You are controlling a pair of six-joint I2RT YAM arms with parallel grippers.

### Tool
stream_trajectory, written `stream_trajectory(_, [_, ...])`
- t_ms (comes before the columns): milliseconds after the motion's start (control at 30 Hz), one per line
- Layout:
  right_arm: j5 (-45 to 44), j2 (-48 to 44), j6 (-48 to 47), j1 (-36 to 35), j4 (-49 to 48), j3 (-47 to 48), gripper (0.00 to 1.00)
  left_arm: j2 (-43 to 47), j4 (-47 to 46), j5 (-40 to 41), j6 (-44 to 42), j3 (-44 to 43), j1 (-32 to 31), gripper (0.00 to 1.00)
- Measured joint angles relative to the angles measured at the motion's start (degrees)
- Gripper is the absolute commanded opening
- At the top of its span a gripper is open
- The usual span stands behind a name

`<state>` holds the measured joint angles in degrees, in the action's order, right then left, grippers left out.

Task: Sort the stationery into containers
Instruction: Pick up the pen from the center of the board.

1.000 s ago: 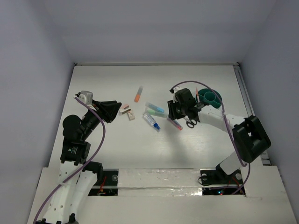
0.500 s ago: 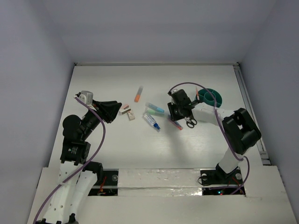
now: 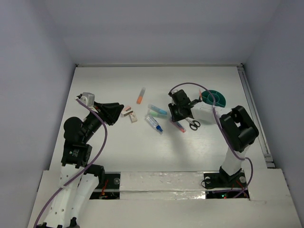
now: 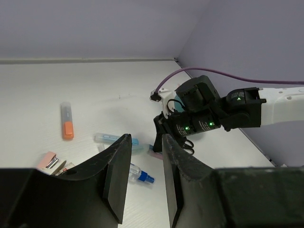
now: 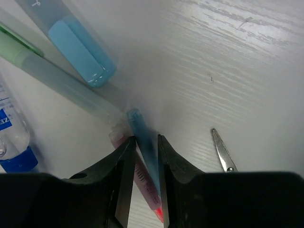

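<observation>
On the table (image 3: 118,85) lay two highlighters, one blue highlighter (image 3: 157,109) and one green highlighter (image 3: 153,115) just near of it, with one orange marker (image 3: 140,97) farther back and one blue-capped clear bottle (image 3: 154,124) nearer. To the left were two erasers, a pinkish eraser (image 3: 127,111) and a white eraser (image 3: 134,118); to the right were one pair of black-handled scissors (image 3: 193,124) and one teal cup (image 3: 221,95). The right wrist view showed two slim pens side by side, one pink pen (image 5: 142,183) and one blue pen (image 5: 138,126)
</observation>
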<state>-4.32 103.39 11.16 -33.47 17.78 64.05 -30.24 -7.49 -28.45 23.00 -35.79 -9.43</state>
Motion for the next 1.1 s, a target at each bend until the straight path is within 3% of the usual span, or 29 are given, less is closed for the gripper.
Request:
stream_trajectory(400, [-2.03, 3.67, -2.25, 0.00, -0.02, 5.05, 0.23, 0.26, 0.00, 0.00, 0.00, 0.00, 0.00, 0.29])
stream_trajectory(567, [-2.60, 4.39, -2.95, 0.00, 0.17, 5.88, 0.32, 0.46, 0.00, 0.02, 0.00, 0.00, 0.00, 0.29])
stream_trajectory(700, [-2.78, 4.66, -3.43, 0.00, 0.48, 5.88, 0.31, 0.48, 0.00, 0.00, 0.00, 0.00, 0.00, 0.29])
stream_trajectory(1100, [-3.19, 5.20, -5.99, 0.00, 0.85, 5.95, 0.10, 0.48, 0.00, 0.00, 0.00, 0.00, 0.00, 0.29])
